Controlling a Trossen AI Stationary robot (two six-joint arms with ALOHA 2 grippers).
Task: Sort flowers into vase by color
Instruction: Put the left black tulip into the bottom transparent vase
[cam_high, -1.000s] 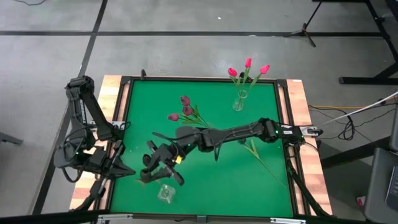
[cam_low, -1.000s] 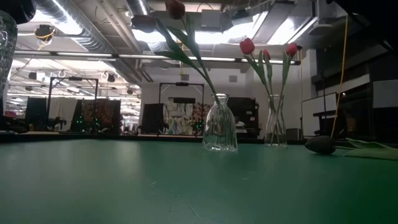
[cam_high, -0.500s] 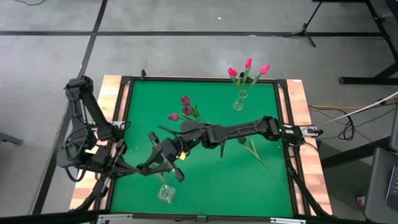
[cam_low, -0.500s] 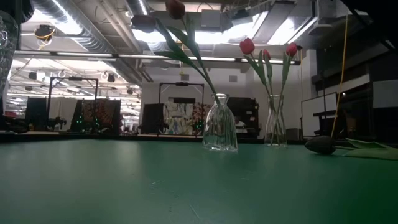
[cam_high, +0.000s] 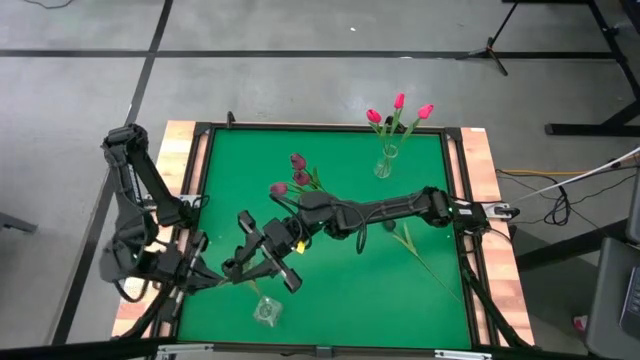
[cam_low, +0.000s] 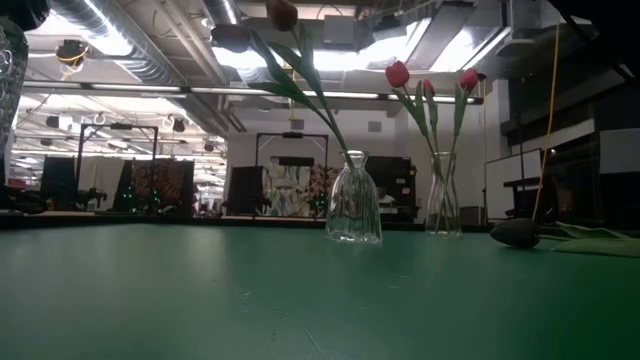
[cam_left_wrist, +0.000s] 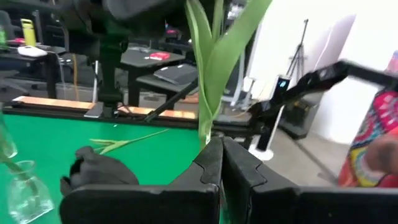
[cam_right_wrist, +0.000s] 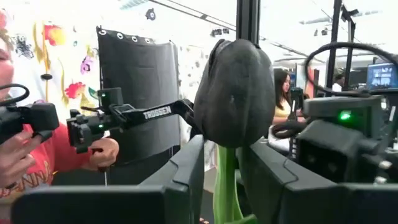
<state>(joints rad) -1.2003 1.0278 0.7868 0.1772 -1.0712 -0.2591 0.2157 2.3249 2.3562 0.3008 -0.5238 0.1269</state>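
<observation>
**Two grippers on one black tulip, front-left of the table**

Right gripper (cam_high: 262, 262) is reaching across the green table (cam_high: 420, 300) to the front-left area, fingers part open and closed on the stem of a black tulip (cam_right_wrist: 234, 93). In the right wrist view the dark head sits just above the fingers (cam_right_wrist: 180, 174), with the green stem running down between them.

Left gripper (cam_high: 205, 277) is at the table's left edge, pointing in toward the right gripper. Its jaws are fully closed; the left wrist view shows the green stem and leaf (cam_left_wrist: 205, 68) rising straight from the fingertips (cam_left_wrist: 214, 155), so it is pinching the lower stem. Looks like the same flower, held at both ends.

A glass vase (cam_high: 266, 311) with a flower stem in it stands just in front of both grippers, near the front edge.

Elsewhere:
- Mauve tulips (cam_high: 298, 175) in a clear vase (cam_low: 354, 200) mid-table.
- Bright pink tulips (cam_high: 398, 110) in a vase (cam_high: 384, 165) near the back edge.
- One loose flower (cam_high: 425, 258) lying flat on the right side, well apart from the grippers.

A person's hand (cam_right_wrist: 102, 152) shows in the room beyond the table.
</observation>
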